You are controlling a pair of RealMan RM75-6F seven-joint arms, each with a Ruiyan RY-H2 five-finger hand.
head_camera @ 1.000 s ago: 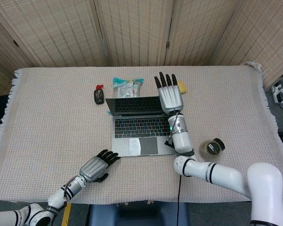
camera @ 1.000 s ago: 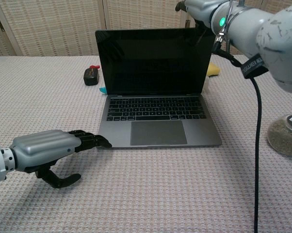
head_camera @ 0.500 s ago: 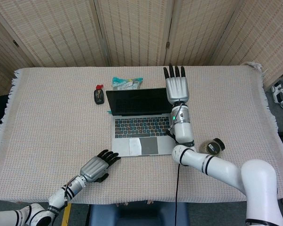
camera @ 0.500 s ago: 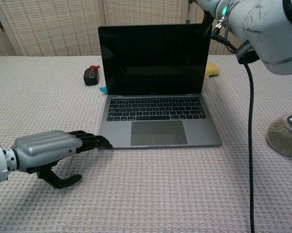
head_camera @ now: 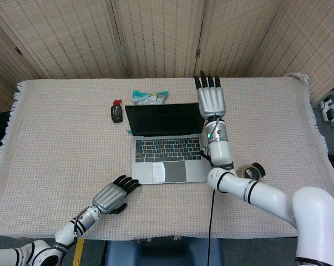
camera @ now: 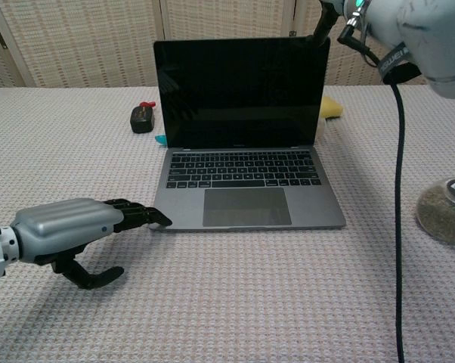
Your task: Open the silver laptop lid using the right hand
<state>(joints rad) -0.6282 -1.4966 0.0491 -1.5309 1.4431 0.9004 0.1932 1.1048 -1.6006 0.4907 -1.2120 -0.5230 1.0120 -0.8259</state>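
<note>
- The fingers point(head_camera: 209, 82) of the right hand point(head_camera: 212, 101) lie straight and close together, pointing away from the robot past the top right corner of the lid; they hold nothing, and the head view cannot settle whether the palm touches the lid's edge or only hangs just beside it.
- A second ago this hand leaned over the right side of the screen with the lid tilted further forward; since then it has slid up and off to the right, and the lid has swung back.
- The silver laptop with the dark screen point(camera: 241, 83) now stands open near the middle of the surface, its lid a little past upright in the chest view, keyboard and trackpad fully exposed.
- Between the last two moments the lid angle barely differs, so I judge the opening as good as done; what remains is for the right hand to draw clear without catching the corner.
- The fingers of the left hand point(camera: 65, 229) are loosely curled and hold nothing; their dark tips reach to the laptop's front left corner, and whether they touch it is unclear. This hand has hardly shifted.
- The beige woven cloth-covered surface point(head_camera: 56, 127) carries other things: a small black device with a red tip point(head_camera: 117, 112) left of the lid, a crinkled teal-and-white packet point(head_camera: 149, 97) behind it, a yellow object point(camera: 331, 107) peeking out at the lid's right, and a round lidded jar point(head_camera: 252, 173) near the right forearm.
</note>
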